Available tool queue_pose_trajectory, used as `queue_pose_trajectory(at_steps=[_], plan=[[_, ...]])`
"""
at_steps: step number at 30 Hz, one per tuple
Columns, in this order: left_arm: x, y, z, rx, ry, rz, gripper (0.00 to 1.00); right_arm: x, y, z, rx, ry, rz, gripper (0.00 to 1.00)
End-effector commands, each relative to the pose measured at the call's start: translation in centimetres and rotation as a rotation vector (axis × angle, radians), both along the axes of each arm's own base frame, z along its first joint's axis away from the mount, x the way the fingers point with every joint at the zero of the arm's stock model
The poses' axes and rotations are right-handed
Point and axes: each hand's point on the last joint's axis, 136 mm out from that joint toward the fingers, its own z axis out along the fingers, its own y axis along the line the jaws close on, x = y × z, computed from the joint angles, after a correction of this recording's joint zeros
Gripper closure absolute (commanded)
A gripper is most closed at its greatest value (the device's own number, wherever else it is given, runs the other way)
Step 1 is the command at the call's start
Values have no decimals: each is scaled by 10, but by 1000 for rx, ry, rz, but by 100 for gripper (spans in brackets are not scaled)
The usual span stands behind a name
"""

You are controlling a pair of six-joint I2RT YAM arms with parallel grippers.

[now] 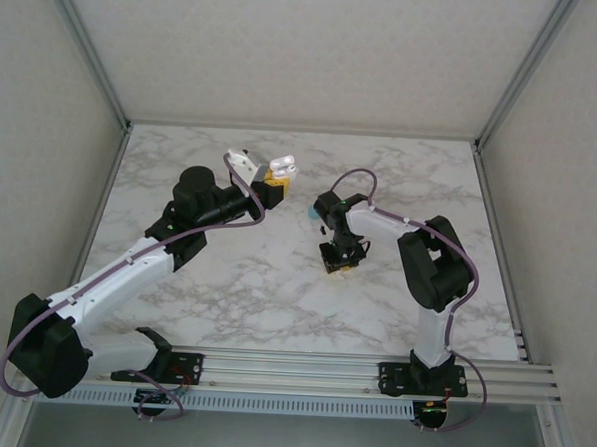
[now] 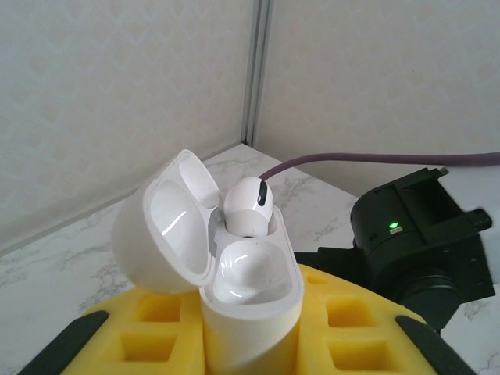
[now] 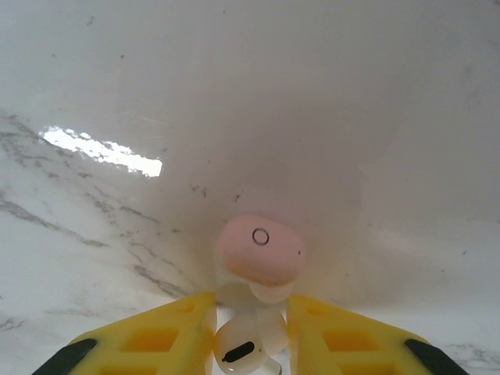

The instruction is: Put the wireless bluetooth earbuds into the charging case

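Two arms, same build.
- Left arm (image 1: 126,270): white link shells, black round joint housings, a bulky black block at the shoulder end.
- Right arm (image 1: 434,271): same white-and-black scheme.
- Left cable (image 1: 4,358): purple, thin, looped outside the shells.
- Right cable (image 2: 375,158): same purple.
- Bases (image 1: 166,362): black plates on a silver slotted rail (image 1: 291,368).
- Left pincer (image 2: 250,344): yellow fingers (image 2: 156,328) moulded with square pockets, black at the outer corners.
- Right pincer (image 3: 250,336): same yellow pocketed fingers, same black corners.
- Small green light (image 2: 393,227) glows on the right arm's black wrist housing.
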Motion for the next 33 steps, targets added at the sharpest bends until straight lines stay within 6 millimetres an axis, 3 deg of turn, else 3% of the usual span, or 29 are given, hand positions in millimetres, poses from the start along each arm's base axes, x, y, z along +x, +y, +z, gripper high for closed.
queue_pose_trajectory(at_steps=[1,4,7,10,15,21,25,33], plan=[[0,-3,15,-12,-37,-9,98,-6,1,25,26,-37,-30,71],[0,-3,15,-11,-37,-8,98,-2,4,48,72,-94,-48,71],[2,-4,13,-9,-34,-11,98,7,5,85,131,-192,-73,71],[3,-6,9,-7,-29,-15,97,23,10,139,221,-334,-118,71],[9,-12,8,-33,-15,-29,98,47,27,249,480,-608,-186,71],[13,-24,10,-69,-13,-63,98,53,50,351,842,-807,-227,71],[13,-30,11,-83,-12,-78,97,51,64,379,985,-834,-222,71],[11,-37,14,-107,-15,-101,97,55,87,387,1083,-812,-241,71]])
